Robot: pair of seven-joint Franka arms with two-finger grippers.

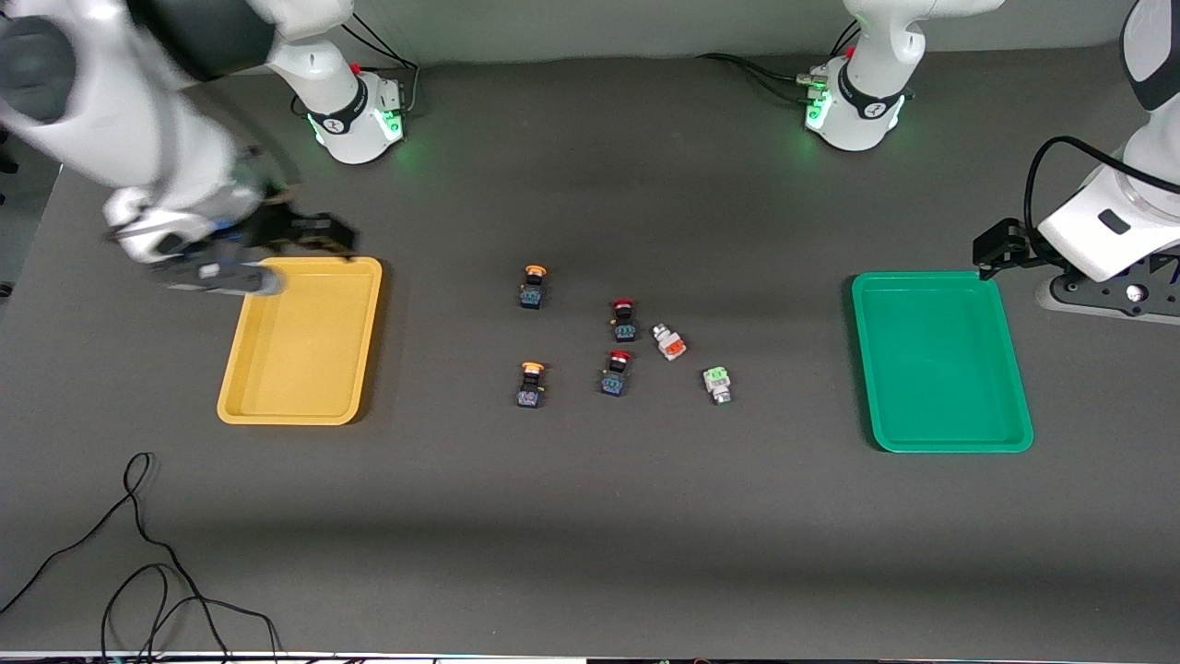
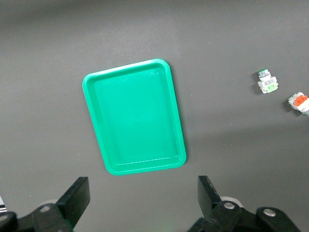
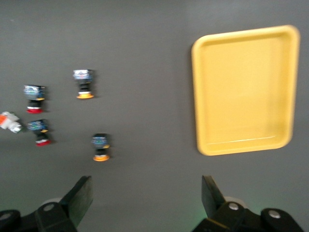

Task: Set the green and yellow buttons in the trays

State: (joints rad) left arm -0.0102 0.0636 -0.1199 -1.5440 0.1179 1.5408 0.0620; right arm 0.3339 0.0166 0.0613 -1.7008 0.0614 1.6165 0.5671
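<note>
- Right gripper point(image 1: 318, 231), black two-finger, hangs over the table just off the yellow tray's edge toward the robot bases; fingers point(image 3: 79, 195) spread wide, nothing between them.
- Left gripper point(image 2: 144, 198) hangs near the green tray's corner at the left arm's end; fingers point(image 2: 77, 195) released and wide apart, holding nothing.
- Shallow rectangular yellow plastic tray point(image 1: 241, 369) lies bare at the right arm's end of the dark grey table point(image 1: 590, 535).
- Matching shallow green plastic tray point(image 1: 1014, 369) lies bare at the left arm's end.
- Mid-table cluster, well apart from both trays: first yellow-capped black-blue push-button point(image 1: 532, 287) at about eleven o'clock of the group.
- Second yellow-capped black-blue push-button point(image 1: 530, 385) at about seven o'clock, nearer the front camera.
- Pale green-faced white-silver button point(image 1: 717, 384) at about four o'clock, lying on its side, closest to the green tray.
- Two red-capped black-blue buttons point(image 1: 624, 320) and point(image 1: 616, 373) sit in the middle, one nearer the camera.
- White button with an orange face point(image 1: 669, 342) lies just beside them, at ten o'clock from the green-faced one.
- Loose black cable point(image 1: 138, 563) curls at the table's camera-side corner.
</note>
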